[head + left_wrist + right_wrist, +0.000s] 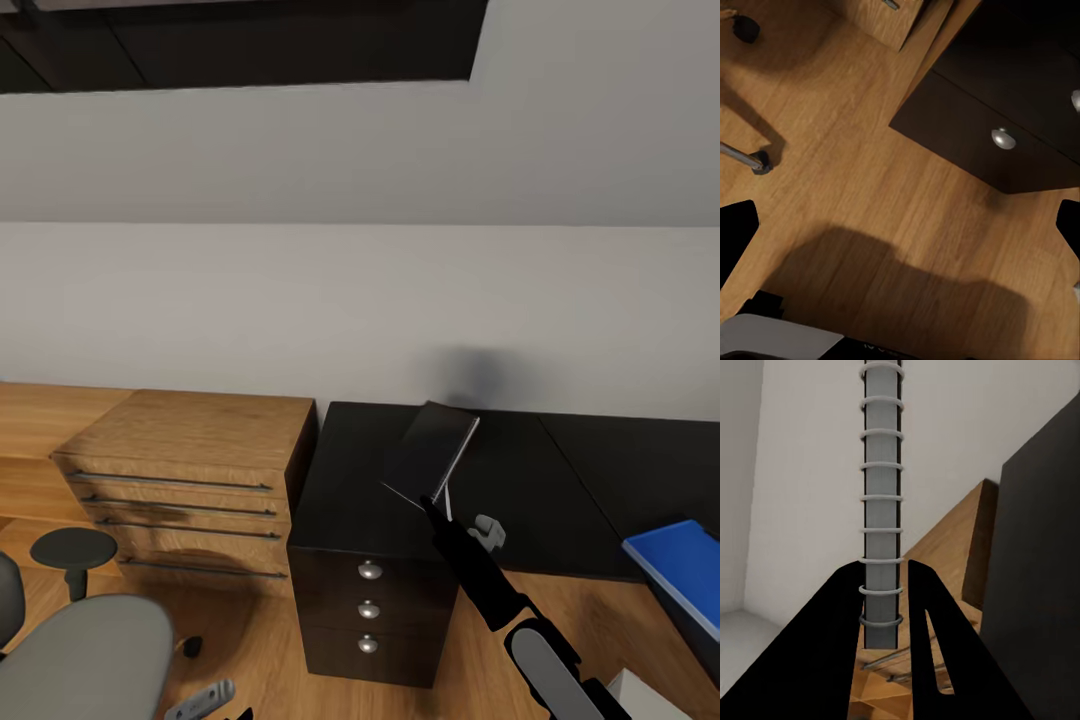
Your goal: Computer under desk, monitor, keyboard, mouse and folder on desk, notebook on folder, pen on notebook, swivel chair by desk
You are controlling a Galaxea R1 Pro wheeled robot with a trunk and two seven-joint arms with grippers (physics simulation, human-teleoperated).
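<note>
The right gripper is clamped on the spiral edge of the notebook, holding it tilted above the desk, over the corner that carries the drawer unit. In the right wrist view the two black fingers close on either side of the notebook's wire binding, which runs straight away from the camera, with pale wall behind it.

In the head view the notebook's dark cover faces up and toward 11 o'clock, its lower corner at the gripper and its far edge lifted toward the wall. A small pale fitting shows just beside the arm, at 3 o'clock from the gripper.

The folder lies at 4 o'clock from the notebook, well apart, at the right edge of the view; what it rests on is not clear.

At 9 o'clock from the desk stands a wooden drawer chest, touching or nearly touching the desk's side. The chair sits at 7 o'clock, low in the view, with its armrest pad above the grey seat.

The left gripper looks down on the wood floor; dark shapes at both edges of that view seem to be its fingers, set far apart. The drawer unit's front with a silver knob lies beyond.
</note>
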